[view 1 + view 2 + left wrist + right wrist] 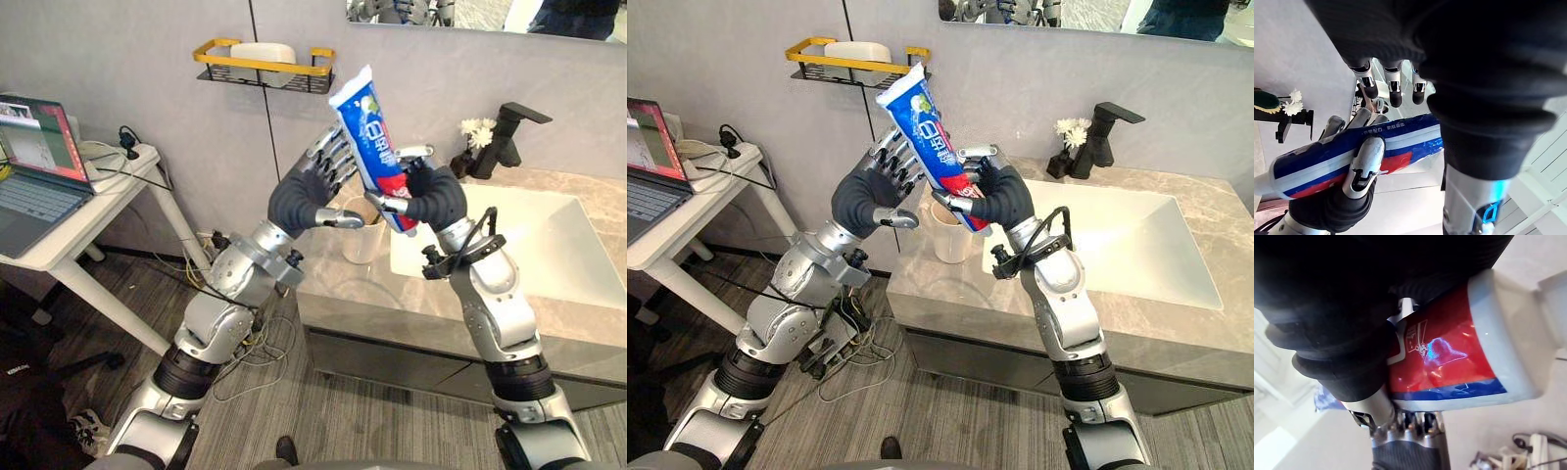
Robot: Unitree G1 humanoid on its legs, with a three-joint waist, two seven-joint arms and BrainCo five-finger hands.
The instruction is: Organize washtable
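Wire wall shelf (263,67), black with a yellow rail. Left robot hand (312,191) had straight, spread fingers just beside the tube. The glossy toothpaste tube (364,132), flat-crimped and blue, white and red, was held tilted in the air near a translucent cup (359,243) on the veined stone counter (362,294). Right robot hand (434,198) was clamped round the tube's lower end. Angular matte black faucet (505,137).

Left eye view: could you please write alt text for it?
The right hand grips a blue, white and red toothpaste tube, tilted, above a clear plastic cup on the grey stone washtable; the left hand is open beside it.
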